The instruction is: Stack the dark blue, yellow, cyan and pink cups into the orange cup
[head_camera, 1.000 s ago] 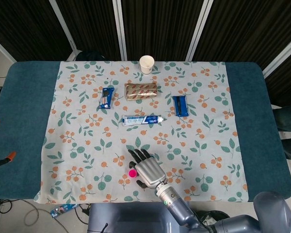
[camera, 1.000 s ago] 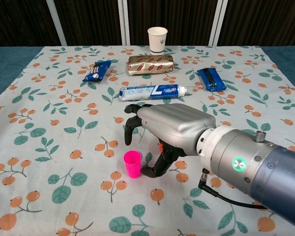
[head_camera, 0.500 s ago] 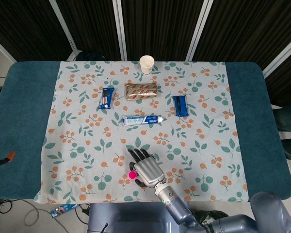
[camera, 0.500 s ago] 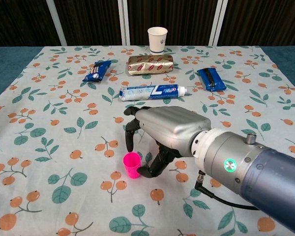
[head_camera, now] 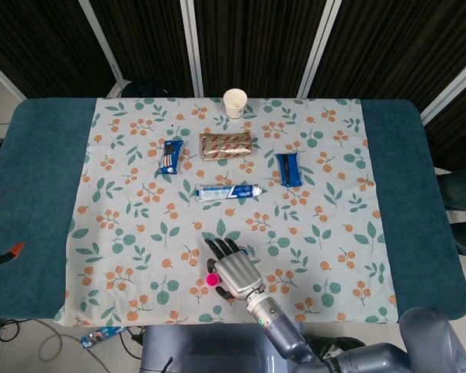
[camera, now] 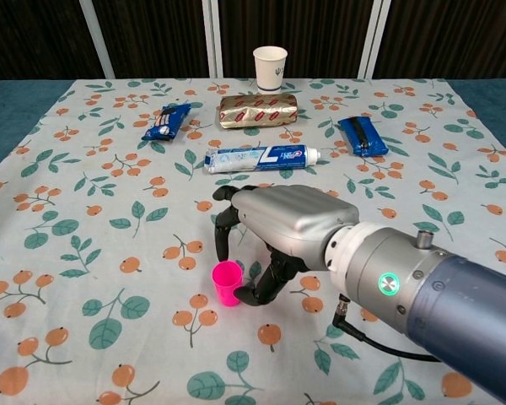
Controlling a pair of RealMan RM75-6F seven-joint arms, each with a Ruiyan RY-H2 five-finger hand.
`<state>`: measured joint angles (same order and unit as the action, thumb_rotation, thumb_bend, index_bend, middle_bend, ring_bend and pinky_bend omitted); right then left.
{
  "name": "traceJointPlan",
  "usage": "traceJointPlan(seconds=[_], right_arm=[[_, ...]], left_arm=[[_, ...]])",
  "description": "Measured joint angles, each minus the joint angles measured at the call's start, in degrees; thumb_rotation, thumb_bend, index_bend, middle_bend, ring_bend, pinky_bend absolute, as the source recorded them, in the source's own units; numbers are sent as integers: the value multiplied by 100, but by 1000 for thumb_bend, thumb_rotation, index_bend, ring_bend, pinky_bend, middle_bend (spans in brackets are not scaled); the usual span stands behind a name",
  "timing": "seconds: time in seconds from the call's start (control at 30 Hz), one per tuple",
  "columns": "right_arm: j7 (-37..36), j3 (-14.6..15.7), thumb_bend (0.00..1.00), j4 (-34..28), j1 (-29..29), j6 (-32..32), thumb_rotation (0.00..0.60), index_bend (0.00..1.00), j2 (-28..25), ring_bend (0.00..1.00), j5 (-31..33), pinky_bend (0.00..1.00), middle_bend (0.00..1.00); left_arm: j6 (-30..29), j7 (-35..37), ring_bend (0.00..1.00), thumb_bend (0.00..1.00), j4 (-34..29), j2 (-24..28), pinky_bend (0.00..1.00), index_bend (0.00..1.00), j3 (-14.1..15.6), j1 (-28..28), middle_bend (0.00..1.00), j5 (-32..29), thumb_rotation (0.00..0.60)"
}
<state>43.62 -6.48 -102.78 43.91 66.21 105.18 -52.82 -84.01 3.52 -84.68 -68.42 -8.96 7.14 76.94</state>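
Note:
A small pink cup stands upright on the floral cloth near the front edge, also seen in the head view. My right hand hovers just to its right. The curled fingers hang over and behind the rim, and the thumb reaches the cup's right side low down. I see contact at most at the thumb and no firm grip. No dark blue, yellow, cyan or orange cup shows in either view, save for a sliver of rim beside my right hand's fingers. My left hand shows only at the left edge of the head view.
Farther back lie a toothpaste tube, a gold snack pack, a blue wrapper at left and a dark blue packet at right. A white paper cup stands at the far edge.
My right hand has stayed about where it was at the pink cup, with thumb and fingers close around it. The cup has stayed in place.

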Motion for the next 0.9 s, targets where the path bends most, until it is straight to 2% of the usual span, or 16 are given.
traceJointPlan(seconds=[0.37, 0.67, 0.9], right_arm=[[-83, -108, 406, -112, -18, 57, 600, 487, -30, 35, -25, 112, 0], [-149, -306, 406, -488, -45, 121, 600, 497, -376, 35, 86, 112, 0], [-145, -575, 405, -773, -20, 221, 600, 500, -739, 35, 183, 112, 0]], left_arm=[[-18, 19, 0, 122, -3, 10, 0, 107, -13, -9, 6, -7, 600], [-34, 27, 0, 122, -14, 13, 0, 107, -10, -14, 6, 9, 600], [-44, 27, 0, 122, -17, 15, 0, 107, -19, -22, 6, -4, 600]])
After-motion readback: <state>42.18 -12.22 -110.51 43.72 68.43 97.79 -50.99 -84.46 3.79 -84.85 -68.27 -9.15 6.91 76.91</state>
